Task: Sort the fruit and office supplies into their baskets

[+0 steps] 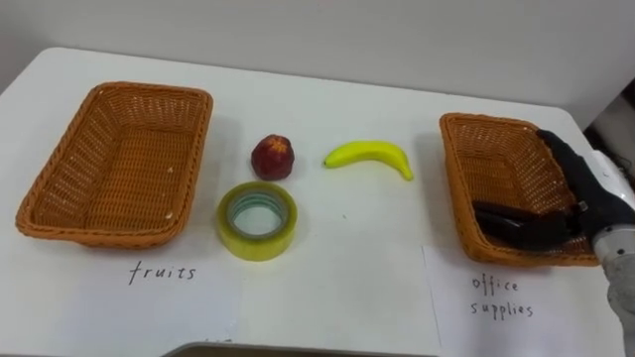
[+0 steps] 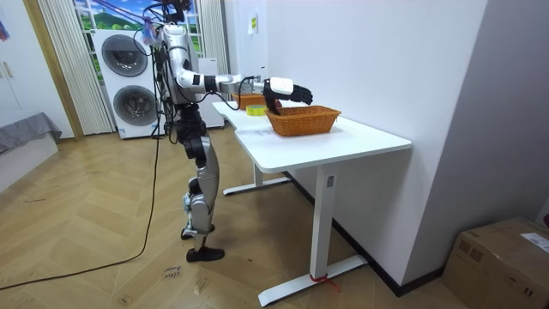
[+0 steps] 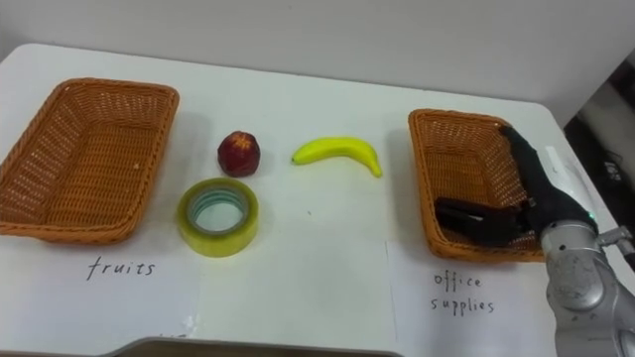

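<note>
Right hand (image 1: 571,188) hovers over the office supplies basket (image 1: 456,188) at the right edge of the frame, fingers spread, holding nothing as far as I can tell. The tape roll (image 1: 256,220) sits lower centre, well off to the hand's left, just below the apple (image 1: 272,157). The banana (image 1: 369,156) lies left-to-right, nearer the hand. Fruits basket (image 1: 60,159) is far left. My guess: reach leftward for the tape.

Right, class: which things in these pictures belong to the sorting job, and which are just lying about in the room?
Part of the job: left basket, right basket, red fruit, banana, tape roll, right hand open over the right basket.
Just lying about: washing machines, cardboard box.
</note>
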You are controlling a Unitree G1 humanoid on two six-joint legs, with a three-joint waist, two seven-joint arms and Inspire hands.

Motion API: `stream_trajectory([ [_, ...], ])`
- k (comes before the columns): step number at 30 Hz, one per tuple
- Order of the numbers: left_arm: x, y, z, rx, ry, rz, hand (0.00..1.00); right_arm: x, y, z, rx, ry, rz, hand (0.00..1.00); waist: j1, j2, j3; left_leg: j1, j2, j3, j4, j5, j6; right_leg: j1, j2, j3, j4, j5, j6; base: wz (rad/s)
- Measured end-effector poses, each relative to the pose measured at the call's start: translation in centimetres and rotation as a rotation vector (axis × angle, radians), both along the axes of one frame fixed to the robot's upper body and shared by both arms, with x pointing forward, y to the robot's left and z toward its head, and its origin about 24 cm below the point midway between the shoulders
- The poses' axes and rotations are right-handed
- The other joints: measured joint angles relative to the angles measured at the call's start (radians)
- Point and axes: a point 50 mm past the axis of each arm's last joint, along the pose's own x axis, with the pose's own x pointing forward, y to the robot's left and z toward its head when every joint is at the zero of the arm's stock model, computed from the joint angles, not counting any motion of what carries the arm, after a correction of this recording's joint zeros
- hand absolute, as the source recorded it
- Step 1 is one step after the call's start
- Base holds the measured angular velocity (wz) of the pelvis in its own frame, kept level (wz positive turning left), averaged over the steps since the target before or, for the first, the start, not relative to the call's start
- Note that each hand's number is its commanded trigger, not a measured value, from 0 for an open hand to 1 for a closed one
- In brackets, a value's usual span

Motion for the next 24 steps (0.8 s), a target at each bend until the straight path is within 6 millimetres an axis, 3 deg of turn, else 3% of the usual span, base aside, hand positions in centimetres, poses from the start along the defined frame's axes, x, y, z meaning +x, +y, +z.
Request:
stream_trajectory([
  [7,0.0,0.0,0.0,0.034,0.000,0.005,0.00,1.0,0.8,1.7,0.039,-0.109,0.008,0.00,0.003,0.017,-0.0006,0.004,0.000,0.003,0.000,0.000,0.000,0.000,0.000,0.008,0.003,0.000,0.000,-0.01],
  [11,-0.1,-0.4,-0.1,0.033,0.006,0.010,0.00,1.8,2.0,3.3,0.048,-0.186,0.053,0.00,0.007,0.027,0.0037,0.006,0.000,0.003,0.000,0.000,0.000,-0.004,-0.001,0.008,0.014,0.000,0.000,0.00],
  [17,0.0,-0.7,-0.2,0.024,0.015,-0.021,0.00,3.3,3.5,5.1,0.069,-0.270,0.102,0.00,0.007,0.026,0.0025,0.013,-0.001,-0.001,0.006,0.000,0.000,0.007,0.000,0.005,0.016,0.000,0.000,0.01],
  [24,1.7,-0.7,-0.2,0.027,-0.018,-0.033,0.00,4.9,5.2,7.0,0.086,-0.346,0.159,0.00,0.018,0.028,-0.0012,0.010,-0.001,-0.006,0.008,0.000,0.001,0.008,-0.002,-0.016,0.018,0.000,0.000,0.02],
])
